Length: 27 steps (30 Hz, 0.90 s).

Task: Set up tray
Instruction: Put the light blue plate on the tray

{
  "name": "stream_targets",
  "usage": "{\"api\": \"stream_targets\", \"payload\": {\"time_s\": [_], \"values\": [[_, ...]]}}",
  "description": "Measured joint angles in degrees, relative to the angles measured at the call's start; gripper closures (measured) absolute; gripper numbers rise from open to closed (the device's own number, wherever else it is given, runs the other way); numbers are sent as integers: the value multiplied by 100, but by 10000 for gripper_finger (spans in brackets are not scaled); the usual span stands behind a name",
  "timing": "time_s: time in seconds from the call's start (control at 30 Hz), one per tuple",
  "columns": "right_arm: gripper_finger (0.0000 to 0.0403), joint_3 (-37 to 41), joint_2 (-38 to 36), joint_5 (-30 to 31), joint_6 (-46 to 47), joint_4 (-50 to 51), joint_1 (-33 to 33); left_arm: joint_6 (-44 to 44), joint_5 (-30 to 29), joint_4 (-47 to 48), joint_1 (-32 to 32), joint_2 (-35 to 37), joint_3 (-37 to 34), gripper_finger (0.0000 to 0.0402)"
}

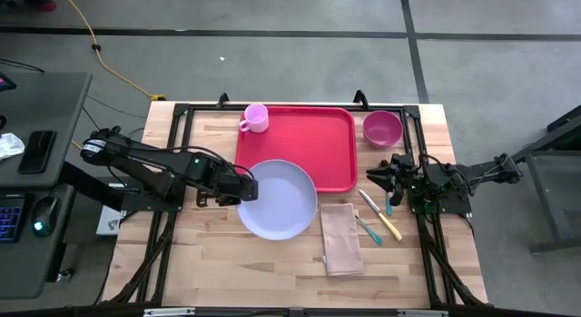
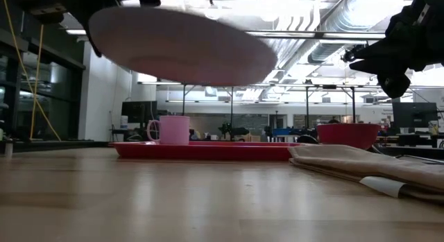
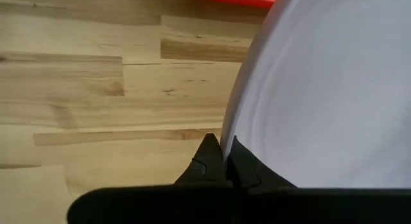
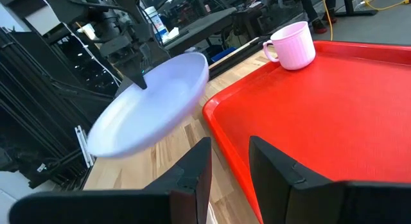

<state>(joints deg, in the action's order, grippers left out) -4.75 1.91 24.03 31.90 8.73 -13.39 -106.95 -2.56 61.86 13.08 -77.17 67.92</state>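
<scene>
Left tool: the left tool [image 1: 247,186] was pinched tight on the rim of the lavender plate [image 1: 278,199], gripping its edge on the side nearest the left arm; in the left wrist view the two dark fingers [image 3: 207,161] met at the plate's edge, one outside the rim and one inside.
Plate: it was held up off the table [image 1: 218,253], clear of the wood in the low view, and hung tilted in the right wrist view; from above it overlapped the near left corner of the tray.
Tray: the red tray [image 1: 309,144] lay flat on the table toward its far side, between the two arms, its middle bare.
Mug: a pink mug [image 1: 255,118] stood upright on the tray's far left corner, handle pointing off the tray.
Bowl: a magenta bowl [image 1: 382,128] sat on the table just beside the tray's far right corner.
Right tool: the right tool [image 1: 378,176] hovered above the table near the tray's near right corner, its fingers [image 4: 190,172] parted with nothing between them, aimed across the tray.
Napkin: a tan folded napkin [image 1: 340,237] lay on the table near the plate, on its right.
Cutlery: a pale-handled knife [image 1: 379,214] and teal-handled pieces [image 1: 369,230] lay just beside the napkin, below the right tool.
</scene>
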Motion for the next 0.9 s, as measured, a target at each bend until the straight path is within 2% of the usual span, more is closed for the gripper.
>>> {"api": "stream_targets", "payload": {"time_s": [0.2,0.9], "values": [[320,0,0,-7,-239,1,-2,39,56,-123,-238,-107,1,390],[320,0,0,-13,-302,4,-2,1901,326,-206,-1999,-146,7,390]]}}
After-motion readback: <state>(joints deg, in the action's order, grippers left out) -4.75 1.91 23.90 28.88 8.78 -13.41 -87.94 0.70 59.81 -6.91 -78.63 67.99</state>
